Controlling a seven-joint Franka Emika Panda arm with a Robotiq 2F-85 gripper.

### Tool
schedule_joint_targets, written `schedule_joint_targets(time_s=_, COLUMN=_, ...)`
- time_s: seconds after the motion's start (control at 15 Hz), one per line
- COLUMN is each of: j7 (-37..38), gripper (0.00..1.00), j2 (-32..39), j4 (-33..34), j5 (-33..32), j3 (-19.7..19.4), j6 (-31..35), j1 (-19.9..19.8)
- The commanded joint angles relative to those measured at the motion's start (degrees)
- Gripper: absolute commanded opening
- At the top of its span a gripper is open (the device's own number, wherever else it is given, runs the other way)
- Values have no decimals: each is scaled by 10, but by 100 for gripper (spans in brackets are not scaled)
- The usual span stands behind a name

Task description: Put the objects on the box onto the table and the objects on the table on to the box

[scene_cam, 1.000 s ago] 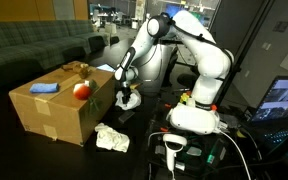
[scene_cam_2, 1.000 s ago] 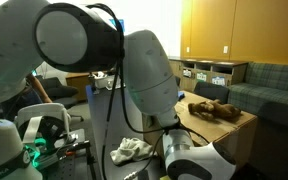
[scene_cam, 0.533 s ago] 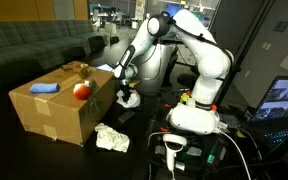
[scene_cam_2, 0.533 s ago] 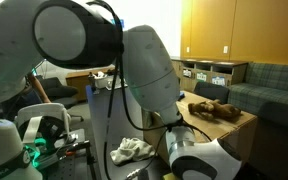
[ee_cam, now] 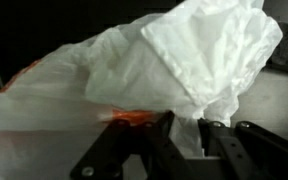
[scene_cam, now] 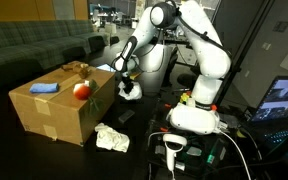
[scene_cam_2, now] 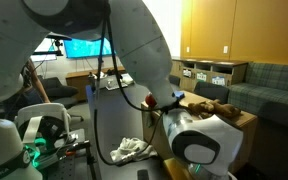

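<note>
The pincer (scene_cam: 127,82), pressed shut on a white plastic bag (scene_cam: 132,91), holds it above the dark desk (scene_cam: 74,160) just beside the box (scene_cam: 59,115), whose top, carrying a red apple (scene_cam: 81,90), lies higher than the bag.

One box (scene_cam: 54,115) carries three things: one blue object (scene_cam: 44,88), one red round object (scene_cam: 81,90), and one brownish lump (scene_cam: 76,67) at its far edge, possibly several pieces. Two white crumpled bundles: a lower bundle (scene_cam: 111,138) on the table (scene_cam: 14,150) by the box's corner, and an upper bundle (scene_cam: 131,90) raised off it.
</note>
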Motion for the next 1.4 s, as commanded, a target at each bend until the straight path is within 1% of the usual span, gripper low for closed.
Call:
schedule_joint_targets(time_s=0.0, j7=86, gripper=2, j2=-107, j4=-89, j5=-40, j3=-53, j6=-8, j1=57)
schedule_joint_targets(time_s=0.27, j7=191, gripper=2, j2=-210, j4=-151, j5=-95, j3=-101, j6=-17, j1=112)
schedule_joint_targets(time_s=0.4, j7=254, gripper=2, j2=-262, j4=-170, j5=-133, j3=-119, j6=-24, j1=141)
schedule_joint_targets(time_s=0.6, j7=342, gripper=2, j2=-331, j4=-179, j5=-202, j3=-126, j6=-47, j1=174)
schedule_joint_targets(time_s=0.8, j7=430, gripper=2, j2=-378, j4=-162, j5=-278, j3=-104, j6=-72, j1=199)
schedule_joint_targets(time_s=0.87, j7=449, gripper=2, j2=-392, j4=-159, j5=-301, j3=-95, j6=-78, j1=203)
schedule_joint_targets(time_s=1.07, j7=509, gripper=2, j2=-406, j4=-131, j5=-365, j3=-55, j6=-93, j1=219)
schedule_joint_targets(time_s=1.2, j7=531, gripper=2, j2=-405, j4=-110, j5=-399, j3=-24, j6=-95, j1=227)
schedule_joint_targets(time_s=1.33, j7=537, gripper=2, j2=-391, j4=-80, j5=-422, j3=4, j6=-93, j1=235)
